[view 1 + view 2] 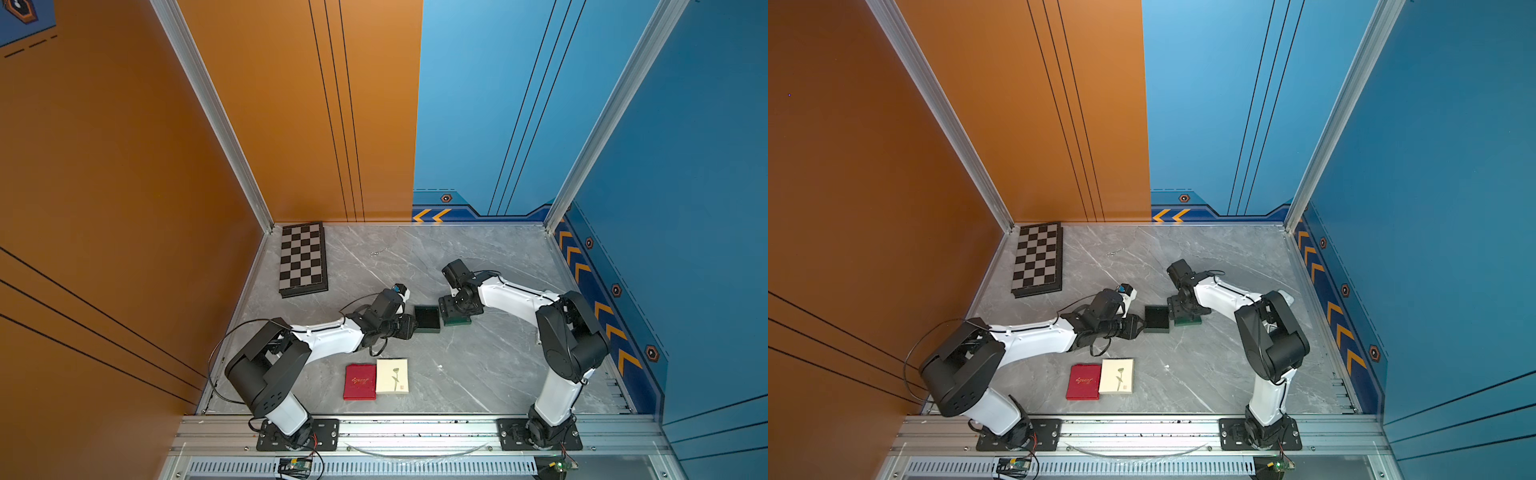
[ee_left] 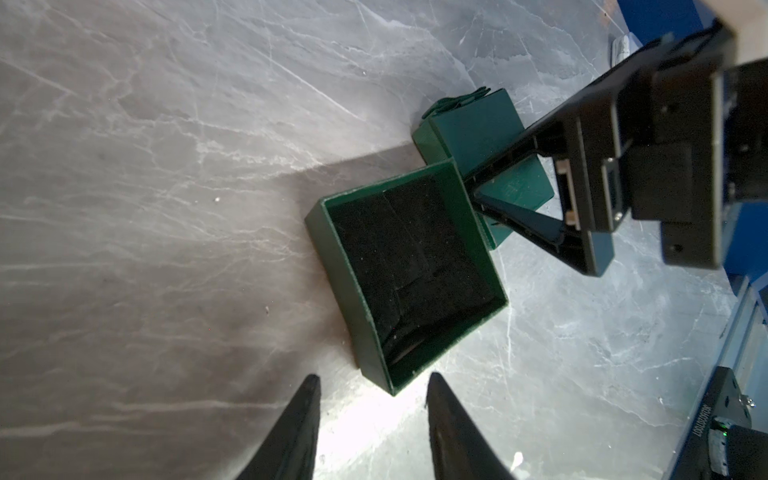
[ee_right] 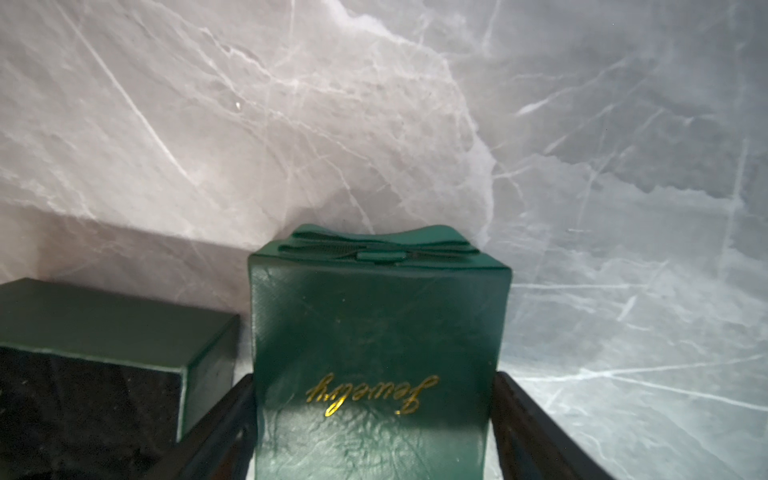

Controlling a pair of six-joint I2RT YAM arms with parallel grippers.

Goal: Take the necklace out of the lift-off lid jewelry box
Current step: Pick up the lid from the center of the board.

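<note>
At eleven o'clock from the box (image 1: 428, 331), the necklace (image 1: 378, 252) looks light, limp, slippery: pinch mid-chain. Left gripper (image 2: 372, 375) straddles the box's corner; right gripper (image 3: 374, 376) straddles lid (image 3: 374, 316), grip unclear.

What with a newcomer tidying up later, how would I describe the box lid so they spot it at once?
On the grey marble table, look mid-table at two green pieces side by side. The lid is the one with a bow and gold "Jewelry" lettering; its neighbour, the box, is open with black lining.
</note>
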